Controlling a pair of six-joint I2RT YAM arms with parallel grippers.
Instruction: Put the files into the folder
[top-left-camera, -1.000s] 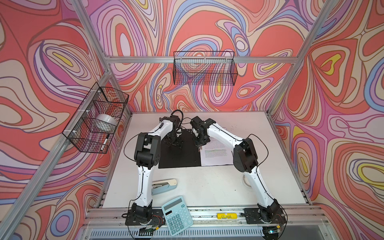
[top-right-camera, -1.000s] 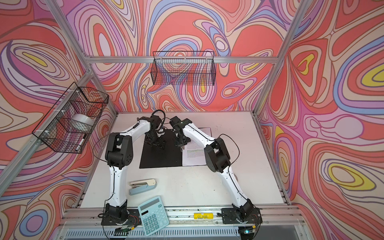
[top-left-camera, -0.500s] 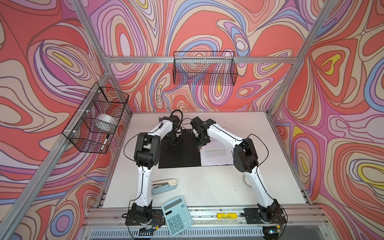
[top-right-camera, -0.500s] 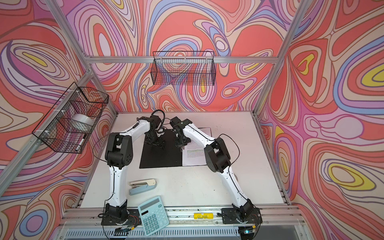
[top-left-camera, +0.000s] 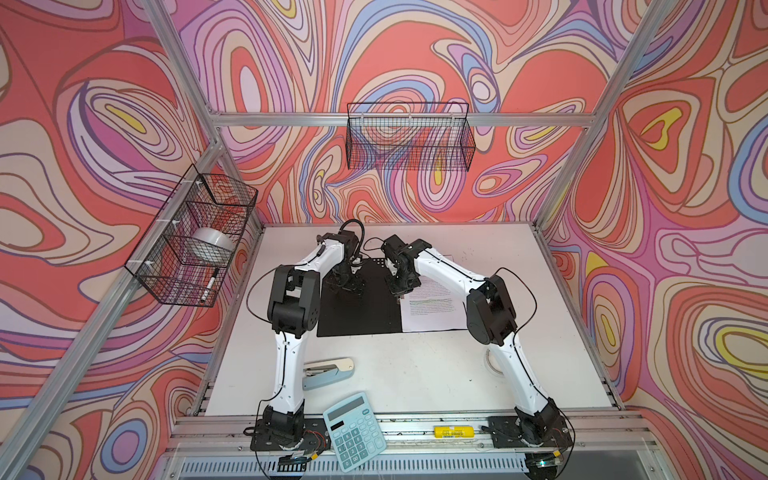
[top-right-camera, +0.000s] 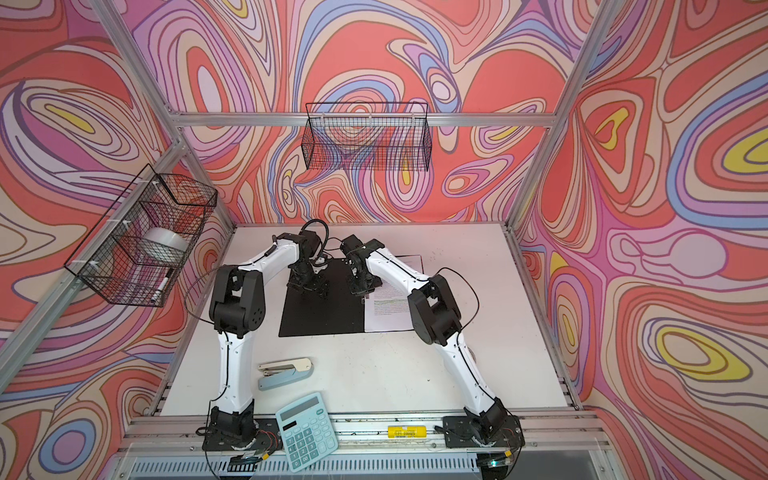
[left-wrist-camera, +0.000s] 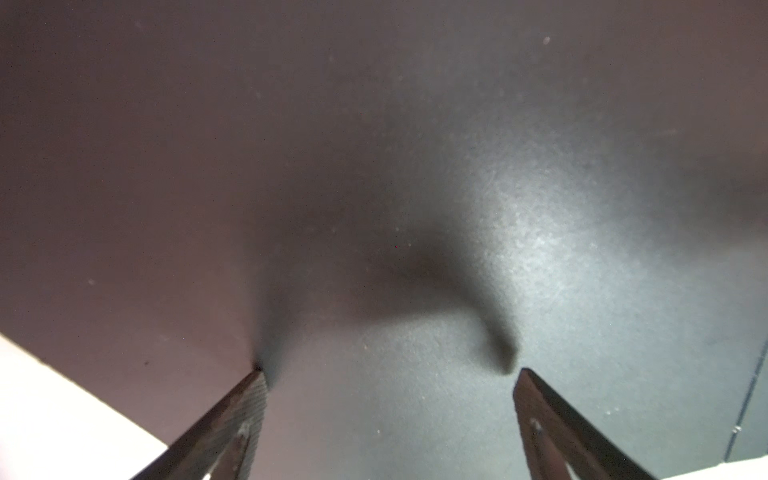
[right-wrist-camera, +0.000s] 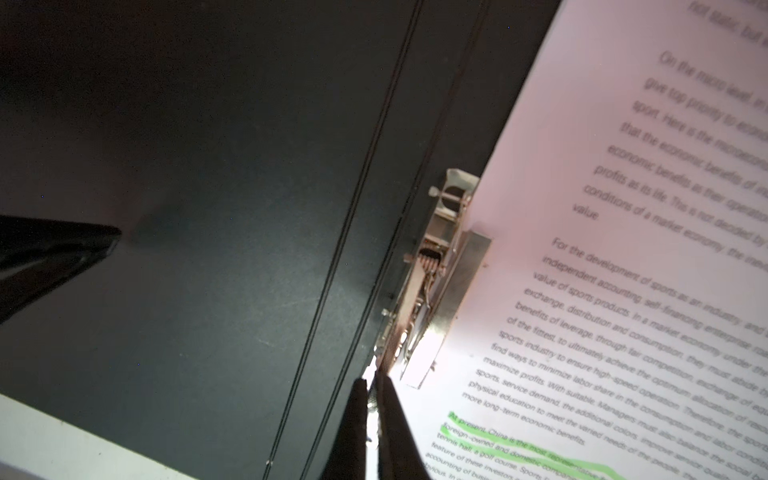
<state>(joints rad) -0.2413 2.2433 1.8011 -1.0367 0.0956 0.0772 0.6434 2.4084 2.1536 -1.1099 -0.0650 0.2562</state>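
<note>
now, in both top views the folder lies open, black inside up, with the files on its right half. in the left wrist view the left gripper stands spread wide, tips on the black cover. in the right wrist view the right gripper is pinched closed, tips at the end of the metal clip, whose plate lies on the paper's edge. if those tips slip, the clip could snap and skew the sheets.
</note>
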